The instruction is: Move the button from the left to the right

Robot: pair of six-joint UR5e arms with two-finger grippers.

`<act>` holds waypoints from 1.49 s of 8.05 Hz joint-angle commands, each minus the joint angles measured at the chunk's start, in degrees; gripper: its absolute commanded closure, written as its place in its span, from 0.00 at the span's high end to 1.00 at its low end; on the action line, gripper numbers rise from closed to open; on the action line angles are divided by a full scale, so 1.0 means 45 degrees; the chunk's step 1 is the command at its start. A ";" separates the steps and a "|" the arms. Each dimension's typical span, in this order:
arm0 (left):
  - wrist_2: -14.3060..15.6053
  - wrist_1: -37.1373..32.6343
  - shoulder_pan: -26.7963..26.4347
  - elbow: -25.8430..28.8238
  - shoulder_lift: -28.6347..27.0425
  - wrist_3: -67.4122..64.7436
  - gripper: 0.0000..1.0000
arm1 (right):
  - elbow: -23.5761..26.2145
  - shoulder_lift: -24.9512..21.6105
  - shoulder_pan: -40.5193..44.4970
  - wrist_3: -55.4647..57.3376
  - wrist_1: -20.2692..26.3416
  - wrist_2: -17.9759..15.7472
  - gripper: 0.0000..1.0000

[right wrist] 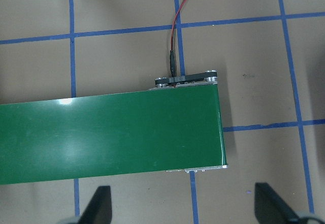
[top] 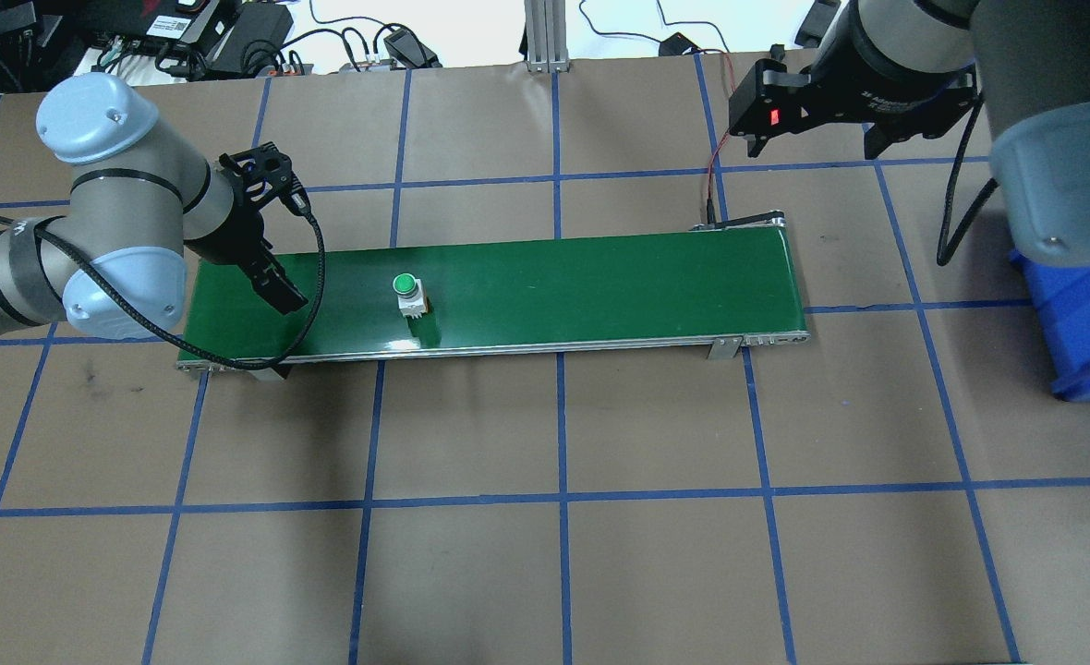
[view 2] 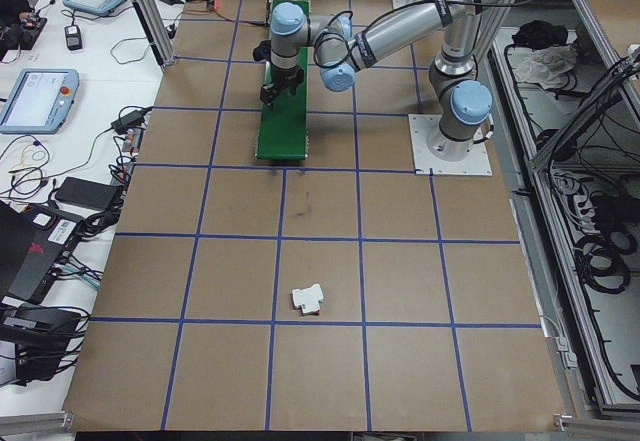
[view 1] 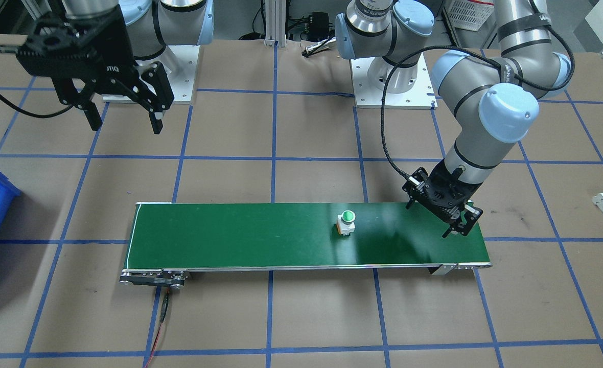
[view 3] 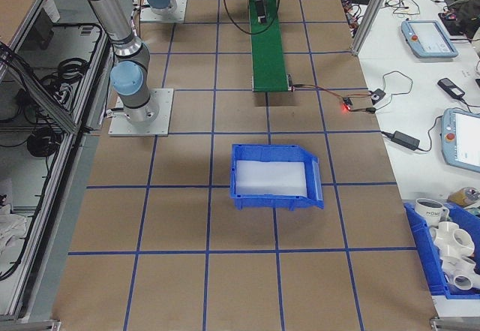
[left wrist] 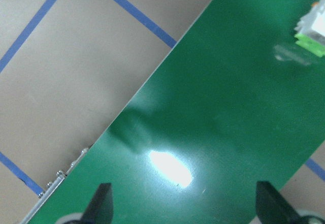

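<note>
Push-button [view 1: 346, 223] stands mid-frame on the conveyor belt [view 1: 240, 235] — both the left gripper [view 1: 455, 229] and the right gripper [view 1: 125, 110] gape wide, empty; only the exterior-right view shows the whole blue bin [view 3: 274, 175]

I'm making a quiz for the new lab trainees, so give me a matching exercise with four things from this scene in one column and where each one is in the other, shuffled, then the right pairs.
Things:
1. button
2. left gripper
3. right gripper
4. blue bin

Places:
A. on the brown table, beyond the right end of the conveyor belt
B. raised above the table, off the belt, open
C. standing on the green belt, green cap up, touched by nothing
D. low over the belt's left end, open, beside the button but apart from it

Pairs: 1-C, 2-D, 3-B, 4-A
</note>
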 commanded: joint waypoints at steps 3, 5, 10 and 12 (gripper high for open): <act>0.0213 -0.0427 -0.0093 0.0469 0.0709 -0.8753 1.00 | -0.0207 0.1906 -0.0175 -0.0174 -0.0494 0.0083 1.00; 0.1579 -0.3673 -0.0442 0.2200 0.0845 -1.1367 1.00 | -0.0034 0.2259 -0.0254 -0.0136 -0.0552 0.0199 1.00; 0.1562 -0.7831 -0.1809 0.6040 0.0921 -1.2413 1.00 | 0.0222 0.3845 -0.0254 -0.0136 0.0213 0.1605 1.00; 0.1466 -0.7753 -0.2084 0.6078 0.1135 -1.2411 1.00 | 0.0183 0.3922 -0.0273 -0.0174 -0.0236 0.2013 0.87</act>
